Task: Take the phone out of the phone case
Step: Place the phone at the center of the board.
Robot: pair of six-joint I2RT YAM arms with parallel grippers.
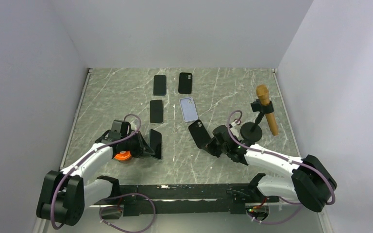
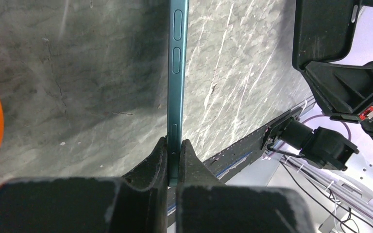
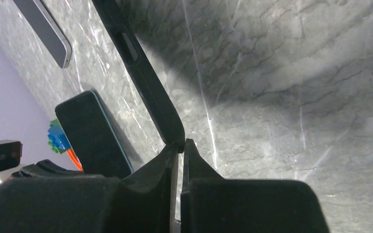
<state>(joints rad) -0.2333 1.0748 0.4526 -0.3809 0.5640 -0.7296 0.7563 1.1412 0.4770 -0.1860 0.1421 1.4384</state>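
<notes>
Left end effector (image 2: pixel 175 162) pinches slim teal phone (image 2: pixel 177 73), right end effector (image 3: pixel 180 151) matte black case (image 3: pixel 143 77).

Two robot arms reach from the near edge toward the middle, forearms low and angled inward, the left gripper (image 1: pixel 147 147) clamped on the edge of an upright phone (image 1: pixel 156 143) and the right gripper (image 1: pixel 212 143) clamped on the rim of a tilted phone case (image 1: pixel 198 133).
</notes>
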